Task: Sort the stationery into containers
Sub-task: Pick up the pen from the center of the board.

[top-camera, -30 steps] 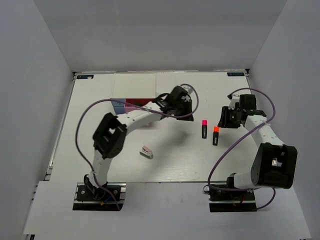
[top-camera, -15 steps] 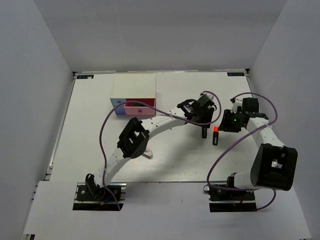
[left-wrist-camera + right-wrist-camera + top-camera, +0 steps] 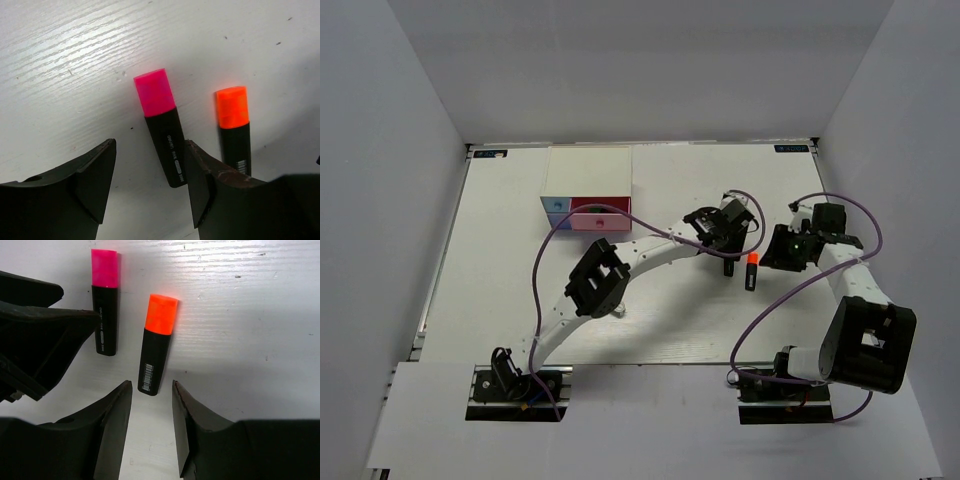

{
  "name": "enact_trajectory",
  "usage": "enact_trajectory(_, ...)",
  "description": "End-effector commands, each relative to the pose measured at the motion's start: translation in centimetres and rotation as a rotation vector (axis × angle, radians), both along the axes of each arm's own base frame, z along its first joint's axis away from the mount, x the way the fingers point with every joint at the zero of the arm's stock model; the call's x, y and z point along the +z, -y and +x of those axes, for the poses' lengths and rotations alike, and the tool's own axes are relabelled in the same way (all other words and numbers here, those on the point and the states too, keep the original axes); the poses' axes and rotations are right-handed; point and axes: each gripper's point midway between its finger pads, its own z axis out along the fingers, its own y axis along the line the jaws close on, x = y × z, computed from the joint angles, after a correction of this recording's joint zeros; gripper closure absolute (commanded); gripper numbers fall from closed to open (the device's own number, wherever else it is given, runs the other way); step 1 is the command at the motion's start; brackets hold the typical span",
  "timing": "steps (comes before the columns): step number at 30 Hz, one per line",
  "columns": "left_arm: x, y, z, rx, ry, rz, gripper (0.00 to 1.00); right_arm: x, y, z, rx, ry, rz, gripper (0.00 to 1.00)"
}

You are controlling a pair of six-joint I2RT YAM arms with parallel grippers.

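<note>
White table (image 3: pixel 500 270) planks fill the floor between plain grey walls (image 3: pixel 390 150), and over them we see the 2 arms meeting right of centre. The left arm (image 3: pixel 620 262) lies stretched far across from its base, and the right arm (image 3: pixel 855 290) bends in toward the same spot. Next in size, the drawer box (image 3: pixel 588 172) sits at the far side, left of centre and well apart from both grippers. Its pink drawer (image 3: pixel 599 221) seems pulled out a little beside the light blue drawer (image 3: pixel 556 205). The left gripper (image 3: pixel 149 150) is open, with its jaws on either side of the pink highlighter (image 3: pixel 162 132). The black barrel lies nearer one finger, and we cannot tell whether it touches. The right gripper (image 3: pixel 151 386) is also open, its jaws parted over the tail end of the orange highlighter (image 3: pixel 156 347). Both highlighters lie flat on the table, side by side, caps pointing the same way, near each other but apart. We judge them light, stiff plastic pieces with smooth, rather slick barrels, and not fragile. A pinch across the middle of the black barrel should hold best, since the cap (image 3: pixel 155 92) is a separate piece that might pull off or let the pen pivot. With 2 grippers this close, we expect the narrow strip between the pens to be tight for a finger.
</note>
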Motion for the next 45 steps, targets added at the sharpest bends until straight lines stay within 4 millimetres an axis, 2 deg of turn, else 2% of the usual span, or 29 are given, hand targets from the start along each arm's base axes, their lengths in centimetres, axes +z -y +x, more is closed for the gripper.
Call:
enact_trajectory(1,2.4,1.8,0.0,-0.003,0.05,-0.058,0.33,0.8,-0.1,0.4,-0.002,0.044,0.024,0.56)
enact_trajectory(4,2.4,2.1,-0.6,-0.014,0.049,-0.058,0.33,0.8,0.0,0.4,-0.007,0.044,0.033,0.56)
enact_trajectory(5,1.8,2.1,-0.6,-0.014,0.045,-0.05,0.33,0.7,0.0,0.4,-0.008,0.043,0.036,0.55)
enact_trajectory(6,2.2,2.5,-0.9,-0.016,0.058,-0.053,0.33,0.7,0.1,0.4,-0.01,0.047,0.039,0.55)
enact_trajectory(11,0.3,1.9,-0.6,0.003,0.057,-0.003,0.33,0.8,0.0,0.4,-0.034,0.041,0.061,0.55)
enact_trajectory(13,0.3,1.9,-0.6,0.003,0.057,-0.003,0.34,0.8,0.1,0.3,-0.038,0.042,0.065,0.55)
enact_trajectory(16,-1.1,1.4,-0.4,0.016,0.057,0.035,0.37,0.8,0.2,0.2,-0.044,0.04,0.071,0.55)
enact_trajectory(17,-0.9,1.2,-0.2,0.017,0.067,0.047,0.39,0.8,0.3,0.3,-0.046,0.043,0.071,0.55)
enact_trajectory(19,-1.7,0.7,-0.3,0.021,0.061,0.074,0.4,0.8,0.2,0.3,-0.046,0.043,0.079,0.53)
enact_trajectory(20,-2.5,0.3,-0.3,0.027,0.058,0.1,0.42,0.8,0.2,0.3,-0.05,0.043,0.08,0.53)
enact_trajectory(22,-2.7,-0.3,-0.5,0.032,0.054,0.126,0.48,0.9,0.1,0.3,-0.049,0.045,0.086,0.53)
enact_trajectory(24,-3.7,-1.6,-0.6,0.031,0.058,0.188,0.51,0.8,0.1,0.2,-0.052,0.041,0.091,0.53)
enact_trajectory(25,-3.3,-1.9,-0.5,0.036,0.064,0.192,0.54,0.8,0.1,0.2,-0.053,0.041,0.094,0.53)
enact_trajectory(27,-4.0,-3.5,-0.9,0.037,0.059,0.254,0.58,0.8,0.1,0.2,-0.056,0.044,0.099,0.53)
enact_trajectory(28,-5.7,-4.9,-1.7,0.025,0.033,0.311,0.61,0.7,-0.1,0.2,-0.052,0.042,0.103,0.53)
enact_trajectory(30,-4.9,-6.1,-2.2,0.031,0.049,0.345,0.64,0.7,0.0,0.2,-0.054,0.043,0.105,0.53)
enact_trajectory(31,-6.3,-7.8,-3.0,0.022,0.034,0.401,0.68,0.8,0.0,0.3,-0.055,0.044,0.106,0.53)
enact_trajectory(34,-6.6,-10.4,-4.0,0.019,0.034,0.448,0.74,0.8,-0.1,0.3,-0.053,0.047,0.109,0.53)
enact_trajectory(37,-6.6,-11.6,-5.0,0.006,0.009,0.456,0.82,0.7,-0.2,0.2,-0.047,0.048,0.114,0.53)
enact_trajectory(38,-5.1,-10.7,-5.3,-0.008,0.0,0.398,0.87,0.7,-0.3,0.1,-0.041,0.047,0.118,0.53)
enact_trajectory(40,-3.3,-9.8,-5.6,-0.032,0.003,0.325,0.89,0.8,-0.4,0.1,-0.035,0.05,0.122,0.52)
enact_trajectory(41,-1.7,-8.5,-5.2,-0.04,0.008,0.24,0.89,0.8,-0.5,0.1,-0.03,0.051,0.125,0.52)
enact_trajectory(42,1.4,-7.7,-4.7,-0.052,0.036,0.158,0.89,0.8,-0.8,0.0,-0.015,0.055,0.137,0.52)
enact_trajectory(45,4.9,-6.3,-4.8,-0.112,0.057,0.032,0.91,1.1,-1.1,0.1,0.001,0.066,0.152,0.51)
